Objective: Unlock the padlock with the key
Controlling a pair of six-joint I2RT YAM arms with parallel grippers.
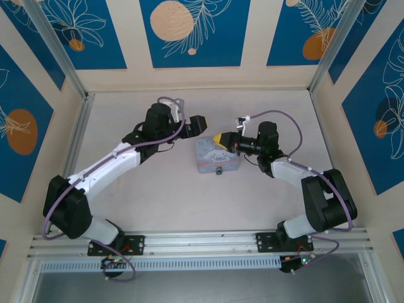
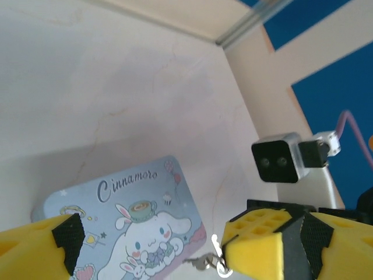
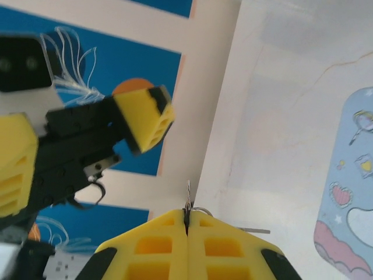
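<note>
The pale blue tin (image 1: 218,159) lies mid-table, and the tiny dark padlock (image 1: 219,171) sits at its near edge. My right gripper (image 1: 218,138) hovers over the tin's far edge, shut on a thin wire ring (image 3: 187,195). The small metal key (image 2: 201,263) dangles from that ring (image 2: 220,265) beside the tin's lid (image 2: 134,221). In the right wrist view the key (image 3: 254,231) sticks out to the right of my shut right gripper (image 3: 187,217). My left gripper (image 1: 197,124) stands open just left of the right one, with nothing between its fingers (image 2: 64,239).
Aluminium rails (image 1: 76,132) and blue-patterned walls (image 1: 189,31) enclose the table on three sides. The right wrist camera (image 2: 278,158) sits close in front of my left gripper. Bare tabletop (image 1: 177,196) stretches between the tin and the arm bases.
</note>
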